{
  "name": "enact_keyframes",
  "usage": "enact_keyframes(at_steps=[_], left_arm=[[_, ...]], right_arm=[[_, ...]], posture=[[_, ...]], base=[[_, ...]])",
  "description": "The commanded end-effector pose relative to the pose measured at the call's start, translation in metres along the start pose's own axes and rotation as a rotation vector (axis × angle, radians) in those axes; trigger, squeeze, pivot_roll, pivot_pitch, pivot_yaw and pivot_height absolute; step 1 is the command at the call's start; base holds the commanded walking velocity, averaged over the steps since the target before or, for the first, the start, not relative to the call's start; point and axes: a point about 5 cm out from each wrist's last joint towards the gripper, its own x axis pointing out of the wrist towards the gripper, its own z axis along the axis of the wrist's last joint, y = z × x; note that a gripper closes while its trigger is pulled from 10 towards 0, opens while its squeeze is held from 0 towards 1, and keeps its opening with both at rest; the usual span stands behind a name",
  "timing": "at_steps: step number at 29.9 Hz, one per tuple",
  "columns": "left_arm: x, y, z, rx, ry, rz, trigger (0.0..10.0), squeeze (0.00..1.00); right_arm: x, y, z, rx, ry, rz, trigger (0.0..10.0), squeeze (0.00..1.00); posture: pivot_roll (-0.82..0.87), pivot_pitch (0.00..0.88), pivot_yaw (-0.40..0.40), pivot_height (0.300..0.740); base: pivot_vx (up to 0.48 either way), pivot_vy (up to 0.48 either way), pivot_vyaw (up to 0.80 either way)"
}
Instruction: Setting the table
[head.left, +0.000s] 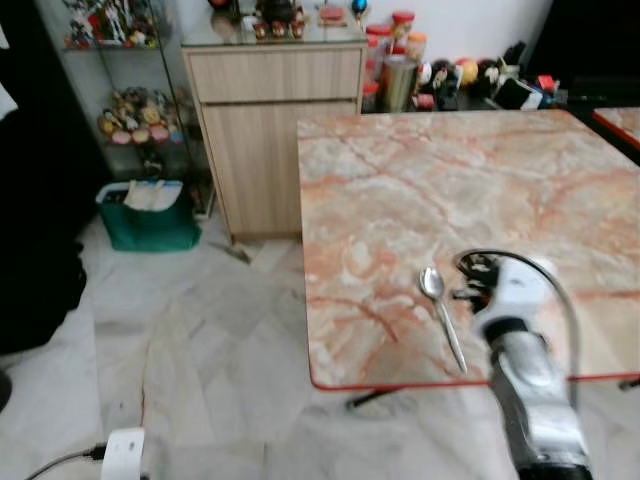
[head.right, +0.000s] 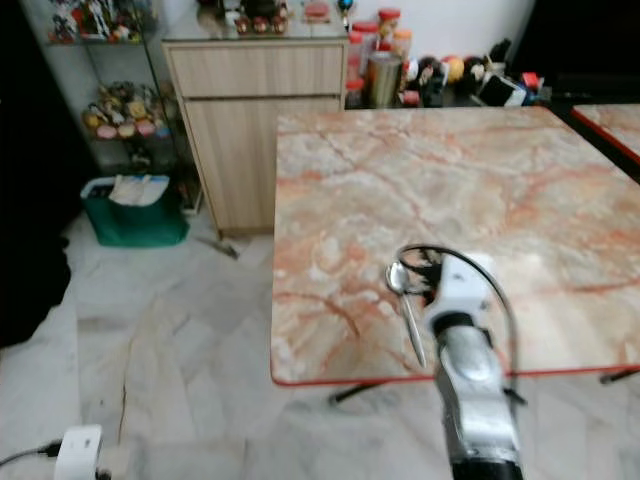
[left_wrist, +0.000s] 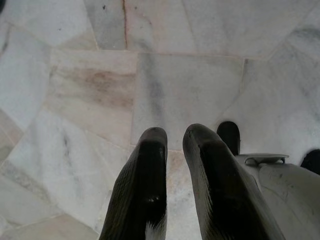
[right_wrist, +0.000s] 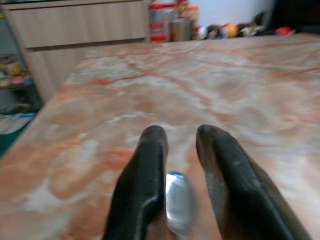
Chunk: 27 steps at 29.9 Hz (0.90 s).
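A metal spoon (head.left: 441, 312) lies on the pink marble table (head.left: 450, 180) near its front edge, bowl pointing away from me. My right gripper (head.left: 472, 280) hovers low over the table just right of the spoon's bowl. In the right wrist view the gripper (right_wrist: 177, 135) is open, and the spoon bowl (right_wrist: 178, 202) shows blurred between the two black fingers (right_wrist: 145, 170), resting on the marble. My left gripper (left_wrist: 175, 135) hangs idle over the marble floor with its fingers close together.
A wooden cabinet (head.left: 275, 130) stands against the table's far left corner. Beside it are a green bin (head.left: 150, 215) and a glass shelf of figurines (head.left: 140, 115). Jars and clutter (head.left: 440, 75) line the back wall. A white device (head.left: 122, 455) with a cable is part of my left gripper.
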Motion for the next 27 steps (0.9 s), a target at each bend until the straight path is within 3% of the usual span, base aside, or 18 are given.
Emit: enact_keyframes(at_steps=[1, 3, 8, 15, 27], left_arm=[[-0.001, 0.002, -0.005, 0.005, 0.020, 0.012, 10.0, 0.00], [-0.001, 0.002, -0.005, 0.003, 0.021, 0.014, 10.0, 0.00], [-0.001, 0.002, -0.006, 0.000, 0.023, 0.016, 10.0, 0.00], [-0.001, 0.002, -0.007, 0.000, 0.027, 0.018, 10.0, 0.00], [-0.001, 0.003, -0.009, 0.005, 0.029, 0.014, 10.0, 0.00]], right_arm=[[0.004, 0.002, -0.003, -0.001, 0.040, 0.004, 10.0, 1.00], [0.011, 0.006, -0.002, -0.031, 0.067, -0.005, 10.0, 1.00], [0.017, 0.007, -0.011, 0.018, 0.142, -0.071, 10.0, 1.00], [0.009, 0.011, -0.021, 0.015, 0.188, -0.071, 10.0, 1.00], [0.002, -0.010, -0.016, -0.021, 0.202, -0.095, 10.0, 1.00]], posture=[[0.00, 0.078, -0.032, 0.740], [0.00, 0.079, -0.032, 0.740], [0.02, 0.080, -0.035, 0.740], [0.02, 0.088, -0.038, 0.740], [0.01, 0.070, -0.040, 0.740]], base=[[0.000, 0.000, 0.00], [0.000, 0.000, 0.00], [0.000, 0.000, 0.00], [0.000, 0.000, 0.00], [0.000, 0.000, 0.00]])
